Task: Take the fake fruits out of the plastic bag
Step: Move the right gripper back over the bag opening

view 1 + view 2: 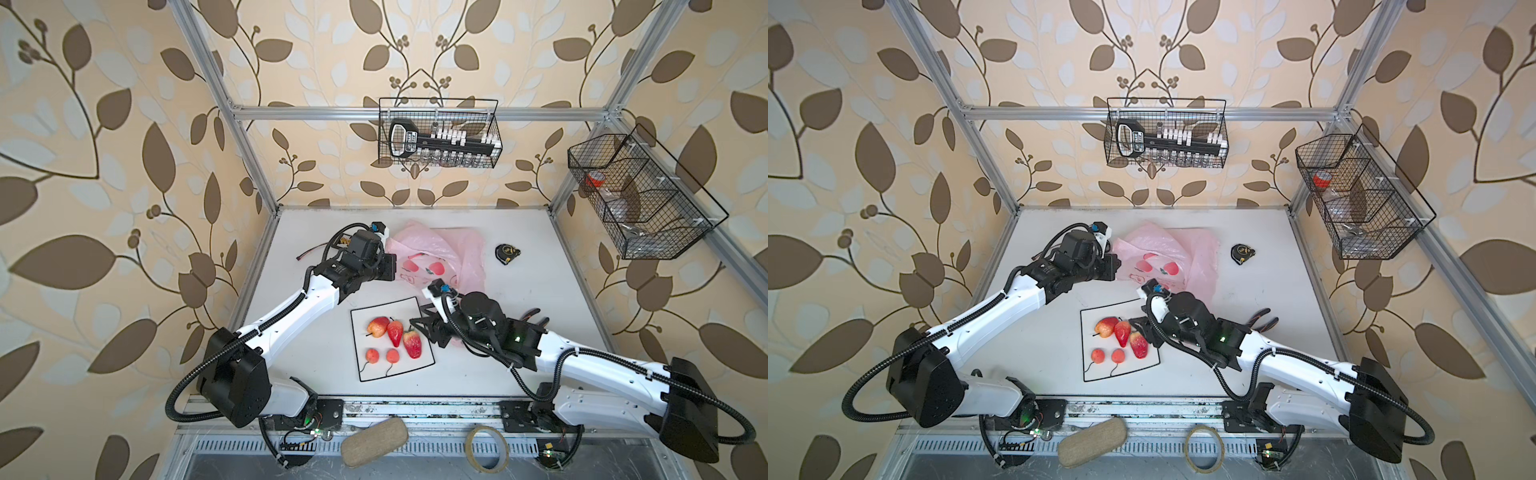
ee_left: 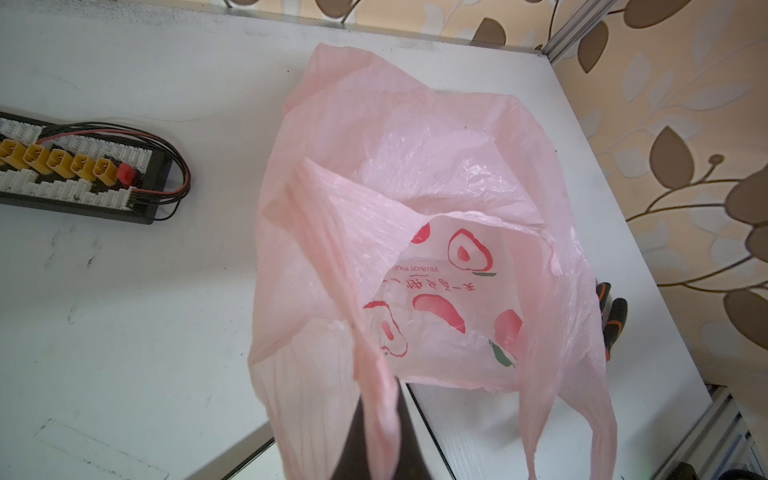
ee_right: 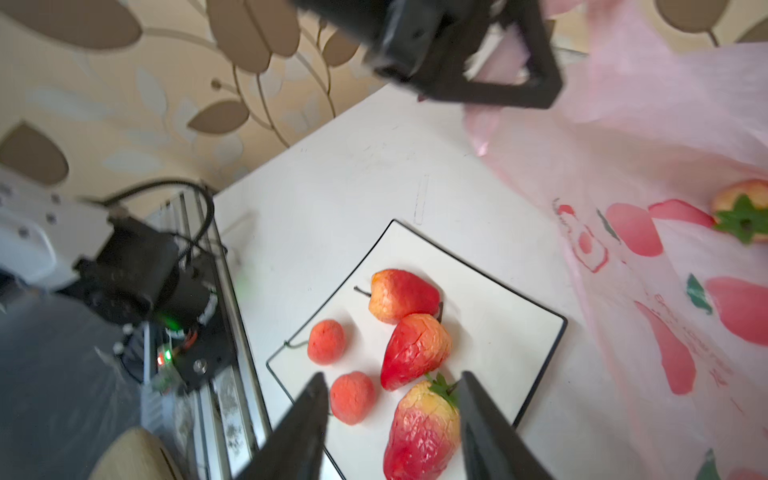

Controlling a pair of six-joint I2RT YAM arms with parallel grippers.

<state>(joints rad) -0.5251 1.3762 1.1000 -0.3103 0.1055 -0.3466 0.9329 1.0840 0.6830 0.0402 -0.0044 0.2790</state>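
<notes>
The pink plastic bag (image 1: 419,245) (image 1: 1142,245) lies crumpled at the back of the table. My left gripper (image 1: 392,266) (image 2: 376,436) is shut on a fold of the plastic bag (image 2: 415,166) near its mouth. Several fake fruits lie on a white black-edged mat (image 1: 360,338): an apple-like piece (image 1: 378,327), two strawberries (image 1: 395,332) (image 1: 412,344) and two small balls (image 1: 372,355) (image 1: 392,356). My right gripper (image 1: 419,328) (image 3: 392,376) is open just over the near strawberry (image 3: 419,432). Another strawberry (image 3: 742,212) rests at the bag; I cannot tell whether it is inside.
A black tape measure (image 1: 508,253) sits right of the bag, and pliers (image 1: 536,318) lie behind my right arm. A connector board (image 2: 75,166) is on the table's left. Two wire baskets (image 1: 440,133) (image 1: 640,195) hang on the walls. A tape roll (image 1: 487,448) and a beige pad (image 1: 374,442) lie at the front.
</notes>
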